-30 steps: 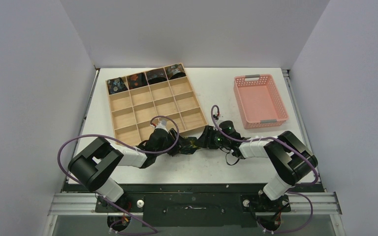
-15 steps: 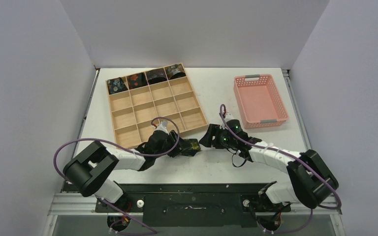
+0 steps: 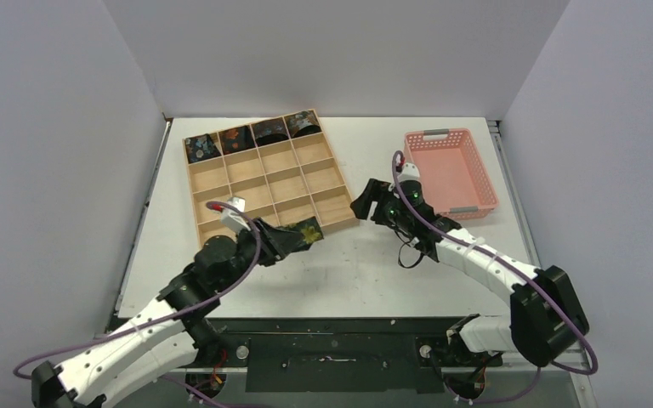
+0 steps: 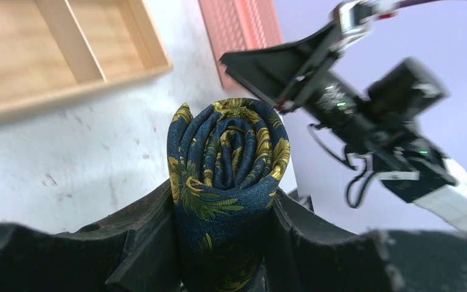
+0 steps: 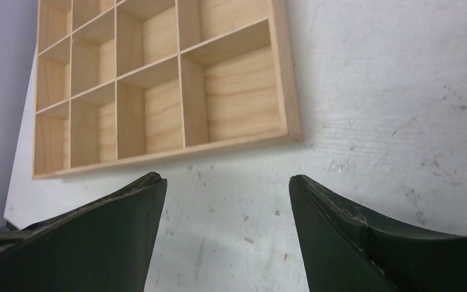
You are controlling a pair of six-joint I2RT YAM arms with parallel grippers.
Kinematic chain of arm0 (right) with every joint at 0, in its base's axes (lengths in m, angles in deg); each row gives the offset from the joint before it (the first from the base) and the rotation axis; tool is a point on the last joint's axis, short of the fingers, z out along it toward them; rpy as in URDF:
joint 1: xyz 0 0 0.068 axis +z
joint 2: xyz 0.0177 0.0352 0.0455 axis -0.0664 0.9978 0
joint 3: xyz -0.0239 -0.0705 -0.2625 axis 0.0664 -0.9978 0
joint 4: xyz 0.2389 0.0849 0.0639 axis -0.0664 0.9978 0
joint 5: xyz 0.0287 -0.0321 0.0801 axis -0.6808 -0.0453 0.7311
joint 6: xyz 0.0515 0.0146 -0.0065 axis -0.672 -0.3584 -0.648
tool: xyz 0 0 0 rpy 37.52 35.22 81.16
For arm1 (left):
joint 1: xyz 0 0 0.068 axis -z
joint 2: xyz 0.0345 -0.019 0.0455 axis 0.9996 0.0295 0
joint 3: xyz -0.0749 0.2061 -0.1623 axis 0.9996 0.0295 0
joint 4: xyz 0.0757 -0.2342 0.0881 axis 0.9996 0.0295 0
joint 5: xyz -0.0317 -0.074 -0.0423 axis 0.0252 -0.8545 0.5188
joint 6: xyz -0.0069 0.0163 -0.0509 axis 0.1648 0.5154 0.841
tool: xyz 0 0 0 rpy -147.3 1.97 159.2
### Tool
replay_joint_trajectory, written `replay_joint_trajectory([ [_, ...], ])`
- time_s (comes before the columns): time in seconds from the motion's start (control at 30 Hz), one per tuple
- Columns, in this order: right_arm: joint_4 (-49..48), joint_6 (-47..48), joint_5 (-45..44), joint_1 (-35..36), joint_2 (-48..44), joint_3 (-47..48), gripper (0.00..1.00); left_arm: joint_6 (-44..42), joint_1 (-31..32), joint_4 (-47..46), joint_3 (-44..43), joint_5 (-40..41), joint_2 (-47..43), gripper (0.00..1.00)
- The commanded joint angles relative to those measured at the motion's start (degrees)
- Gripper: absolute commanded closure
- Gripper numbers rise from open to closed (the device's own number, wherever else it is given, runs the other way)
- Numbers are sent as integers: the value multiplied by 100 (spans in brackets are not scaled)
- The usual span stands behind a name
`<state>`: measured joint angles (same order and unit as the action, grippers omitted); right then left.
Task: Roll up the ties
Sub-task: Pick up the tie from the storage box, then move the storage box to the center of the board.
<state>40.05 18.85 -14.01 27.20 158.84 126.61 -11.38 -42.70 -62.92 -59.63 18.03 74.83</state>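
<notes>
holding the rolled tie (image 4: 226, 152) tight in our left gripper (image 4: 222, 210) so it cannot come loose, we hang over the near edge of the tray (image 3: 193, 189). our right gripper (image 5: 225, 182) is wide and empty, to the right.

Plain pale grey walls (image 3: 51, 127) are closing in a white worktop (image 3: 366, 280) on its left, back and right sides. Soft, even light is falling from above. Small dark scuffs are speckling the worktop's surface, and a metal rail (image 3: 306, 338) is running along its near edge.
</notes>
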Motion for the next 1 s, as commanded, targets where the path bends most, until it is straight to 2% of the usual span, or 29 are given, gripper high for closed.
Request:
replay_joint_trajectory([
  [0.0, -411, 39, -396, -107, 961, 729, 25, -1048, -266, 1630, -1290, 816, -345, 100],
  [0.13, -368, 237, -217, -115, 1783, 1311, 27, -1408, -382, 2084, -1923, 923, -182, 100],
  [0.37, -125, 509, -351, -119, 2537, 1589, 31, -1538, -455, 2098, -2245, 952, -131, 100],
  [0.47, -97, 578, -402, -110, 2657, 1449, 34, -1547, -469, 2078, -2237, 941, -121, 100],
  [0.67, -114, 648, -388, -64, 2702, 1130, 47, -1490, -516, 1952, -2148, 758, 29, 100],
  [0.97, -212, 557, -405, 158, 2352, 396, 61, -1464, -594, 1682, -2088, 372, 381, 100],
])
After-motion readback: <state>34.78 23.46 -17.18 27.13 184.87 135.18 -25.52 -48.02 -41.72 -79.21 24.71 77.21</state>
